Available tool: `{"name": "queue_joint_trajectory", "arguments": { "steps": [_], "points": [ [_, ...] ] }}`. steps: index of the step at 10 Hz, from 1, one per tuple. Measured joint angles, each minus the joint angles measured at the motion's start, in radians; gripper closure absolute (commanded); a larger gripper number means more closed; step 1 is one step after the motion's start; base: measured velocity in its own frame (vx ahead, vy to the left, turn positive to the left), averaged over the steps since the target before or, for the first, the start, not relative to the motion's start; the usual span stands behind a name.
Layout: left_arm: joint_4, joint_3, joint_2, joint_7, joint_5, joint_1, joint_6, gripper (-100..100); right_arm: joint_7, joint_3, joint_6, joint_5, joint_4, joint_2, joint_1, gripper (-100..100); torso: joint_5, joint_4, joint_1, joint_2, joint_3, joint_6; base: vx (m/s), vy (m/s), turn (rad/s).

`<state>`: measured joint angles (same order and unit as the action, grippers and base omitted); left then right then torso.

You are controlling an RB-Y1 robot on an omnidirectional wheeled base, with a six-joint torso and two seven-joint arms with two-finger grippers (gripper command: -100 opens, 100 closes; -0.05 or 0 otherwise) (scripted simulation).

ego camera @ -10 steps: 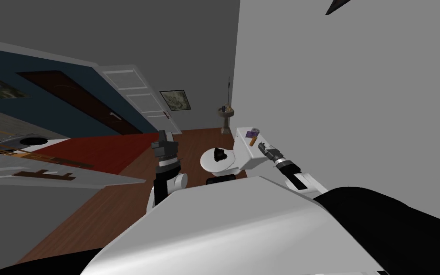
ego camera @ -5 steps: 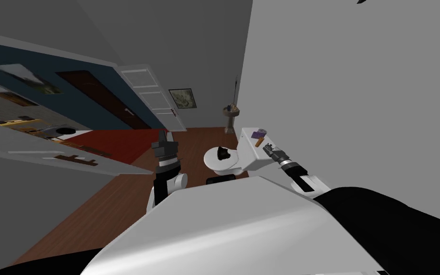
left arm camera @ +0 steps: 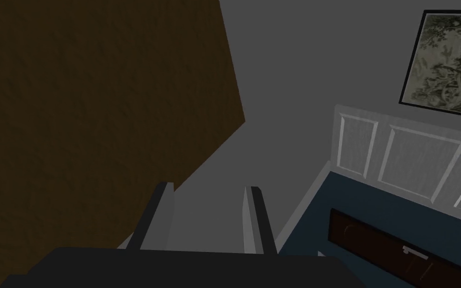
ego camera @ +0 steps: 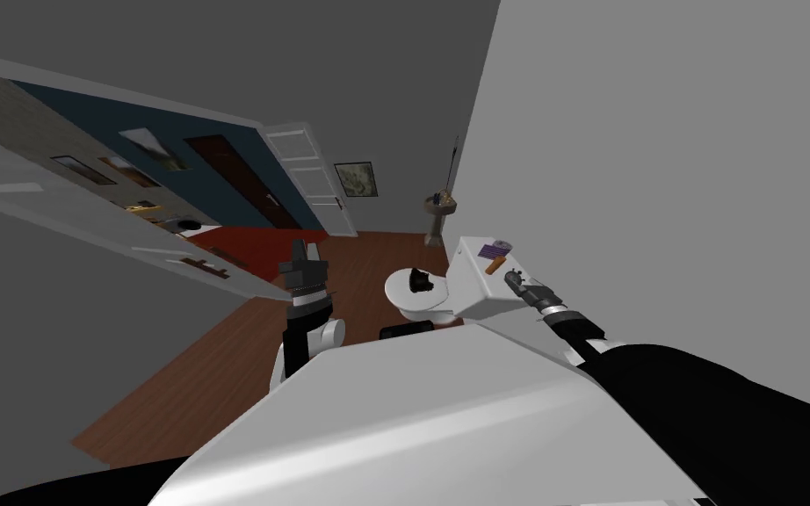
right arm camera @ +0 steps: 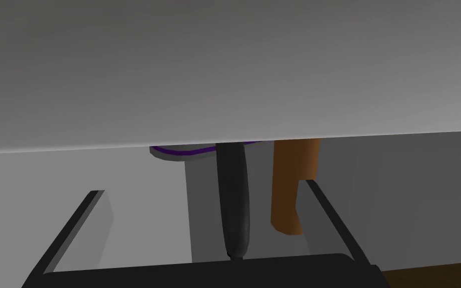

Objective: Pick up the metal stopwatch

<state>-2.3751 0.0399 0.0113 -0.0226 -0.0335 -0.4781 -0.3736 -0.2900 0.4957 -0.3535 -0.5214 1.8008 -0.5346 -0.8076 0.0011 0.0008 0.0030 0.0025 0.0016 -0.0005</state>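
Right now I have the right gripper [right arm camera: 203, 187] up at the near corner of the white toilet tank [ego camera: 473, 283], its fingers [right arm camera: 102, 215] spread wide with nothing between them. That wide spread suits an approach, as I read it: three things crowd the space beyond the tips and I need room to close on just one.

What I take for the stopwatch [right arm camera: 179, 154] is a flat grey disc with a purple rim. It lies beyond the fingertips, inside the span of the opening but off its centre line. A dark rod [right arm camera: 232, 200] runs from near the gripper body out toward the disc, almost midway between the fingers; I cannot tell what it is or whether it belongs to the stopwatch. On the rod's other side a brown piece [right arm camera: 293, 192] sits just inside one finger, close enough that it may get caught when I close.

A broad light grey plane [right arm camera: 224, 65] cuts across beyond the tips and hides part of all three things, so I cannot judge how the disc rests or how far on it reaches. I cannot tell whether that plane is wall or tank.

The grasp has not begun. My judgement is that the hand should shift toward the disc's side, so the brown piece falls outside the opening.

The left gripper [ego camera: 302, 261] stands raised, well apart from the tank, fingers partly open on nothing, out of the working arm's way.
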Motion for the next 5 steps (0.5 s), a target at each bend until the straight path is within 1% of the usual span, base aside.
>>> {"name": "queue_joint_trajectory", "arguments": {
  "steps": [1,2,3,4,5],
  "points": [
    [0.000,0.000,0.000,0.000,0.000,0.000,0.000,0,0.004,0.023,-0.015,0.000,-0.033,-0.005,0.006,-100,-0.001,0.000,-0.002,0.000,0.000,0.000,-0.013,0.012,0.097],
    [0.000,0.000,0.000,0.000,0.000,0.000,0.000,0,0.005,0.037,-0.024,0.001,-0.059,-0.002,0.002,-100,-0.001,0.000,-0.003,-0.001,0.000,0.001,-0.025,0.066,0.269],
    [0.000,0.000,0.000,0.000,0.000,0.000,0.000,0,0.010,0.065,-0.043,0.004,-0.076,0.008,-0.014,-100,0.000,0.000,0.000,0.000,0.000,0.000,-0.020,0.077,0.292],
    [0.000,0.000,0.000,0.000,0.000,0.000,0.000,0,0.014,0.094,-0.065,0.005,-0.104,0.009,-0.010,-100,0.000,0.000,0.001,-0.001,0.000,0.000,-0.007,0.041,0.159],
    [0.000,0.000,0.000,0.000,0.000,0.000,0.000,0,0.013,0.114,-0.087,0.005,-0.143,0.008,-0.001,-100,0.000,0.000,-0.001,-0.001,-0.001,0.000,-0.003,0.002,0.032]
  ]
}}
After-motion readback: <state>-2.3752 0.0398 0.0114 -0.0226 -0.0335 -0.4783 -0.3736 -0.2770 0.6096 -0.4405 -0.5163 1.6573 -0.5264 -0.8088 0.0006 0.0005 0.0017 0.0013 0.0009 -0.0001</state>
